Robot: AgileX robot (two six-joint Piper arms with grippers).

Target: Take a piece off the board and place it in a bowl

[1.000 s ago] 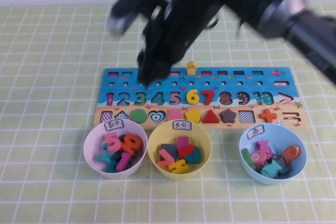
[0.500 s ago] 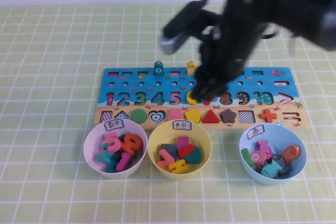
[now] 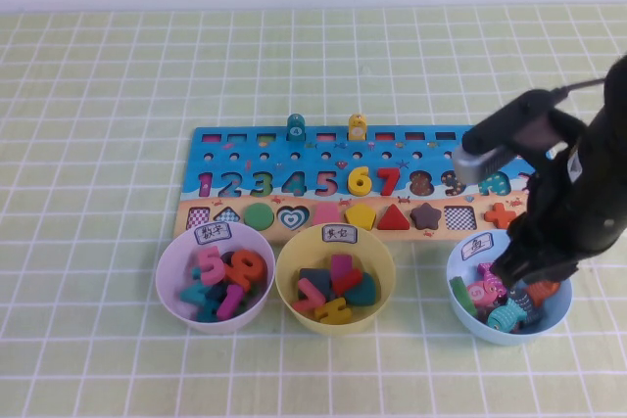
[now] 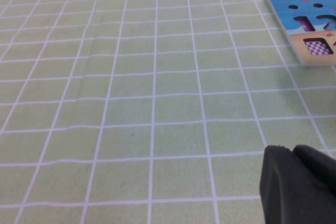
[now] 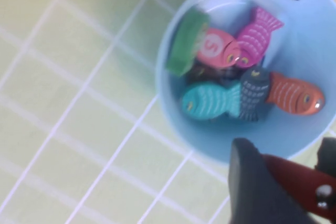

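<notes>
My right gripper (image 3: 514, 276) hangs over the right part of the light blue bowl (image 3: 485, 332). In the right wrist view the right gripper (image 5: 289, 174) is shut on the red fish piece (image 5: 294, 179), held just above the bowl's (image 5: 315, 40) rim. The bowl holds several fish pegs. The blue board (image 3: 372, 159) lies behind the bowls, with a teal peg (image 3: 296, 126) and a yellow peg (image 3: 358, 126) standing on its far row. My left gripper (image 4: 294, 153) is shut and empty low over the mat, left of the board's corner (image 4: 310, 24).
A lilac-pink bowl (image 3: 167, 286) of numbers and a yellow bowl (image 3: 289, 261) of shapes stand in a row left of the blue bowl, close to the board's near edge. Green checked mat covers the table.
My right arm has swung from over the board's left half, rightward and toward me, to above the light blue bowl. The teal peg came into view as it left.
</notes>
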